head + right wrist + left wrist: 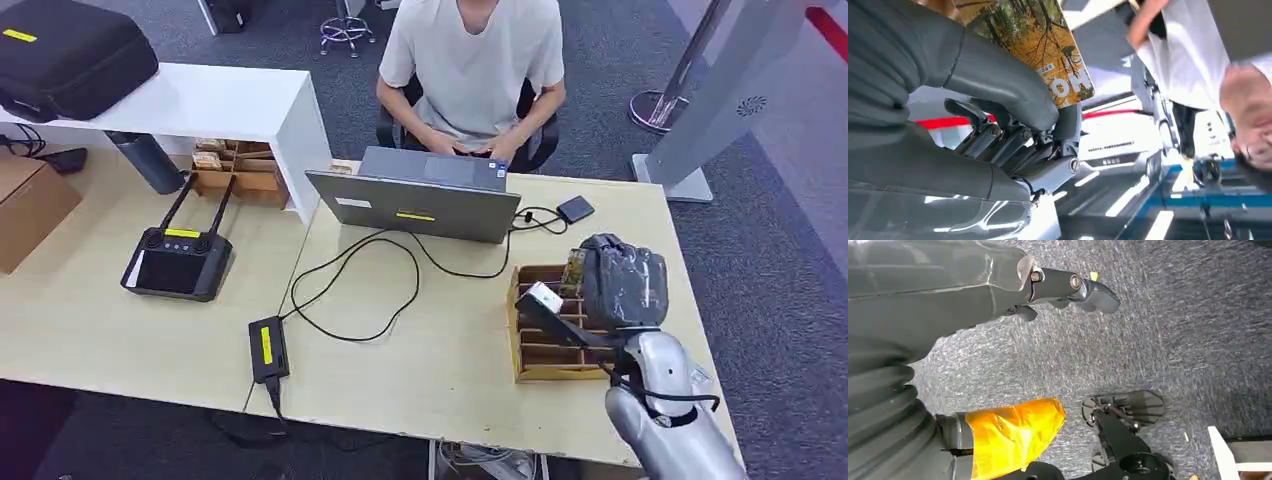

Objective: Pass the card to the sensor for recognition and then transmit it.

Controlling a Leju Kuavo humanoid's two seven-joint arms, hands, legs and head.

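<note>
Autumn-print card [1048, 45], one, pinched by right hand [622, 282] fingers [1013, 95] above one wooden slotted box [535, 355], left hand [998, 285] grasp unclear.

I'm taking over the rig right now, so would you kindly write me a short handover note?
Right hand: above the wooden card box at the table's right end, holding a card with an autumn-tree print.
Left hand: hanging over the carpet, holding nothing, fingers apart.
Sensor: probably the small black pad beside the laptop; I cannot confirm.
Done: card picked up.
Left: bring the card to the sensor for reading, then pass it on, likely to the person seated behind the laptop.
</note>
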